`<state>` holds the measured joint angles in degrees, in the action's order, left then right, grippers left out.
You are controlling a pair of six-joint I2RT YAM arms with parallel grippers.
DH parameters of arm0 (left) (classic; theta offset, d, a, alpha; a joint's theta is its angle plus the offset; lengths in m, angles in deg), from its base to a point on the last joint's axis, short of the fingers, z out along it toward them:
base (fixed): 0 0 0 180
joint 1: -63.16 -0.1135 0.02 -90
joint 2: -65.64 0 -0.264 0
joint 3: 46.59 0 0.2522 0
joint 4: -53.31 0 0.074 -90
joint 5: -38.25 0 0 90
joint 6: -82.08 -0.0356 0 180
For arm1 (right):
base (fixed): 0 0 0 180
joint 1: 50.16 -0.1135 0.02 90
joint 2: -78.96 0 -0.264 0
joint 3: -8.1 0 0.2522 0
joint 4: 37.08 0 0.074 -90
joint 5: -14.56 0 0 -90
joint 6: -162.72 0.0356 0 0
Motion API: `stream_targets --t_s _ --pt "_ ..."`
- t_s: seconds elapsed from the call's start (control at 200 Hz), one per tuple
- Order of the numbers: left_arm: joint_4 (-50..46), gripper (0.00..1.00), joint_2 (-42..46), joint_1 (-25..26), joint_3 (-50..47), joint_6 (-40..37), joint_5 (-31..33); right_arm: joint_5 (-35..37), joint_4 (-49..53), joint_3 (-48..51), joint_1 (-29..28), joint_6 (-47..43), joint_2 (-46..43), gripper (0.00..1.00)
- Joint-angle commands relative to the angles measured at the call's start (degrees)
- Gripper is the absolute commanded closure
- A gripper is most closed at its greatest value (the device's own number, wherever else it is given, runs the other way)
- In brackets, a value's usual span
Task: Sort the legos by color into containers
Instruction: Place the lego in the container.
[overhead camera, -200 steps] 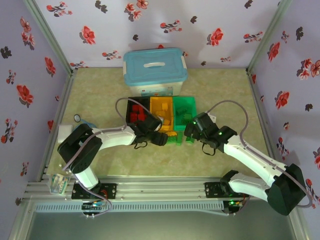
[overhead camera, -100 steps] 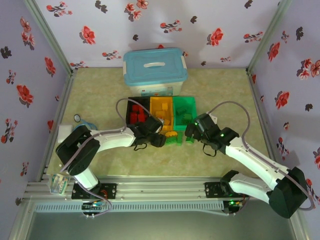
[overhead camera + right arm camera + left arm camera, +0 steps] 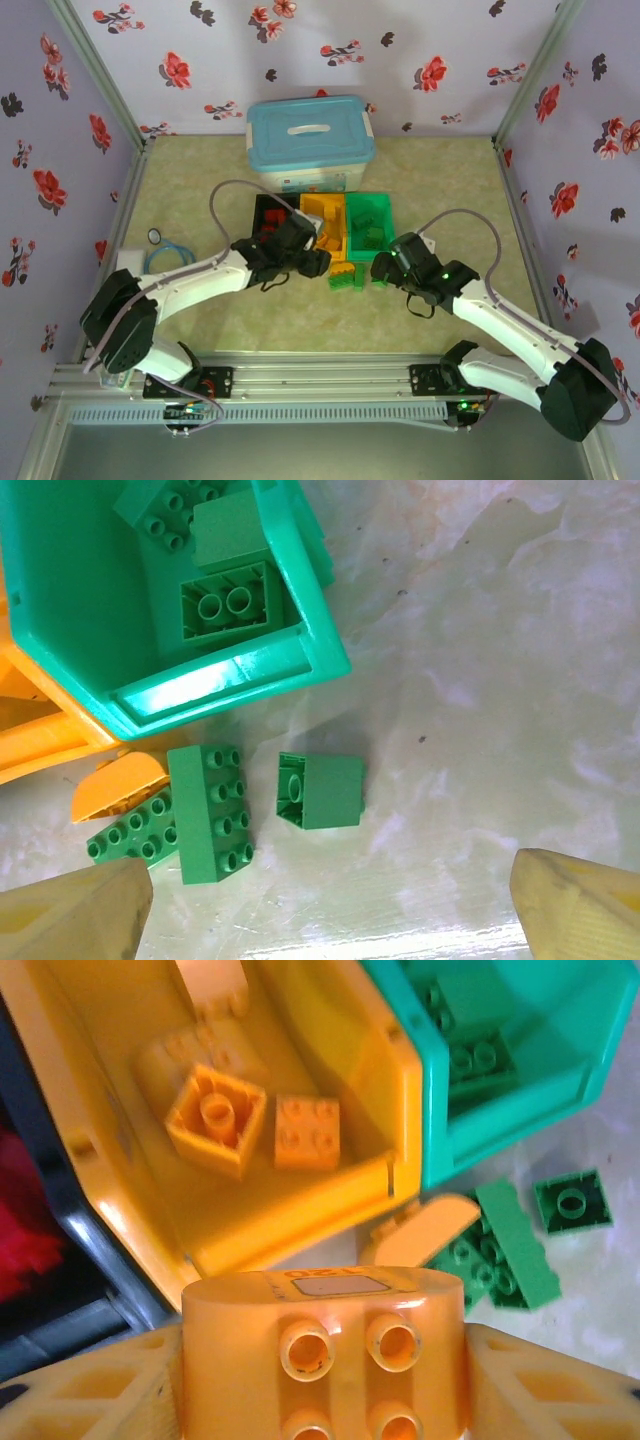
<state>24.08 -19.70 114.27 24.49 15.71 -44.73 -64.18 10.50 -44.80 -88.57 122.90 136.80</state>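
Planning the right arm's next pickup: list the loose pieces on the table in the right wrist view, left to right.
orange-yellow curved piece → long green brick → square green brick. The flat green plate overlaps the first two, so it is left out.

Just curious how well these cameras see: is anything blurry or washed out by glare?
Left wrist view: the yellow brick nearest the lens looks soft, the yellow bin behind it sharper. Right wrist view: glare whitens a wall of the green bin, the table shines, and the fingertips blur. Top view: even light, soft shadows.
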Motion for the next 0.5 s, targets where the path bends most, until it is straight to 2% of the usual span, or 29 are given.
stream_targets --t_s 0.0,0.215,0.24,0.295,0.335,0.41,0.495 --pt "-2.34 0.56 -3.12 -2.71 6.19 -3.71 1.45 -0.56 -0.54 0.72 -1.04 1.2 -0.61 0.08" --pt "-4.12 0.56 -10.3 -7.46 15.46 -5.53 -0.13 0.07 1.07 1.47 -2.09 1.84 -2.97 0.08" --pt "-4.58 0.52 -11.05 -8.02 16.61 -5.53 -0.25 0.07 1.1 1.67 -2.18 1.95 -3.27 0.08" --pt "-5.93 0.32 -12.75 -8.83 19.15 -5.6 -0.26 -0.04 1.2 1.78 -2.32 2.1 -3.53 0.09" --pt "-7.67 0.24 -13.49 -9.14 21.05 -5.53 -0.26 -0.04 1.33 1.87 -2.51 2.12 -3.54 0.09" --pt "-9.75 0.18 -13.62 -9.19 22.77 -5.12 -0.22 0.13 1.51 1.88 -2.93 2.12 -3.52 0.1" --pt "-7.24 0.17 -10.38 -8.69 19.41 -4.48 -0.18 0.47 1.55 1.95 -3.22 1.99 -3.05 0.1"
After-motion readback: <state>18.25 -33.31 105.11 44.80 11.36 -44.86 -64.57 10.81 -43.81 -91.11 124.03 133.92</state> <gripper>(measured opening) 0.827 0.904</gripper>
